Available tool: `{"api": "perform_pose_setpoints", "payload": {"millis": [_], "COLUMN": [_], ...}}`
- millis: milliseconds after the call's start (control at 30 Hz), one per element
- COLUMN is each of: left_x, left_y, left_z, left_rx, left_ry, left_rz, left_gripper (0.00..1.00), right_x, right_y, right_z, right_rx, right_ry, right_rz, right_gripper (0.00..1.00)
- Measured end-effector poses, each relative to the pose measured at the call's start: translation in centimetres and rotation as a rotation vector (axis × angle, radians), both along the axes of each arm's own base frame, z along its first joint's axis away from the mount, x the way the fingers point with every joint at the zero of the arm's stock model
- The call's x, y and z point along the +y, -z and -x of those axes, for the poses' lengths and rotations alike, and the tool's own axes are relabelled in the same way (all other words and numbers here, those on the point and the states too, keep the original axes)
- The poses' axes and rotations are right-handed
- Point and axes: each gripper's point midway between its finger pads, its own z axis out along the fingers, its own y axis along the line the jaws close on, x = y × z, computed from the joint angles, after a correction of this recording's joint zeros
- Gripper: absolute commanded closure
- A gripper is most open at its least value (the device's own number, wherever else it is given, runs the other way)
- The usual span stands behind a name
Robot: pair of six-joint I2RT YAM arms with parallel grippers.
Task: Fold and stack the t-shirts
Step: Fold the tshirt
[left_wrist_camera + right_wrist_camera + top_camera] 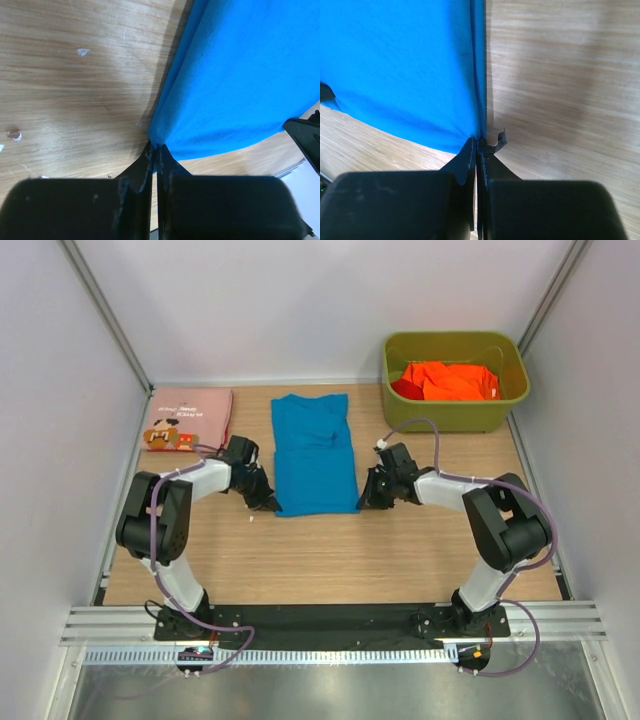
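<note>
Left gripper (155, 147) and right gripper (479, 142) each clamp a near corner of the blue t-shirt (315, 450). Drag both together toward the near table edge, hem taut, then let go.

You have a plain blue shirt (316, 455), a pink shirt (190, 418) printed brown, an orange shirt (455, 380) — olive bin (455, 416), wood-grain table (330, 550).

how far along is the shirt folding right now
Done: the pink t-shirt lies folded at the far left. In hand: the blue t-shirt, narrowed lengthwise, left gripper and right gripper pinching its near corners. Left: the orange t-shirt and red t-shirt in the olive-green bin; nothing stacked yet.
</note>
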Motion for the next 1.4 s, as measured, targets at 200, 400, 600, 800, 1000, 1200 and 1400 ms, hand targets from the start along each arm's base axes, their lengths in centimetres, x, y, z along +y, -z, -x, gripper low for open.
{"api": "perform_pose_setpoints", "payload": {"millis": [200,400,600,800,1000,1200,1400], "left_x": [0.1,-0.5,-0.7,1.3,-0.4,-0.4,-2.1], "left_y": [0.0,0.2,-0.2,-1.6,-3.0,-0.3,-0.3], "left_z": [2.1,6.8,11.1,12.7,13.4,14.8,14.3], "left_rx": [0.015,0.058,0.064,-0.013,-0.1,-0.024,-0.03], "left_ry": [0.021,0.078,0.135,0.121,0.181,0.167,0.163], "left_rz": [-0.03,-0.049,-0.096,-0.184,-0.164,-0.153,-0.086], "left_gripper": [1.0,0.92,0.68,0.61,0.61,0.6,0.6], "right_x": [-0.9,-1.7,-2.9,-4.0,-4.8,-4.8,-4.6], "right_y": [-0.3,-0.8,-1.1,-1.3,-0.7,-0.8,-0.5], "right_z": [2.8,6.9,10.8,13.3,14.8,15.0,15.2], "right_rx": [0.0,-0.001,-0.007,-0.026,0.006,0.013,0.019], "right_ry": [-0.004,-0.025,-0.014,0.012,0.024,0.03,0.024], "right_rz": [-0.005,-0.016,0.001,0.015,0.045,0.047,0.052], "right_gripper": [0.99,0.99,0.98,0.74,0.61,0.59,0.6]}}
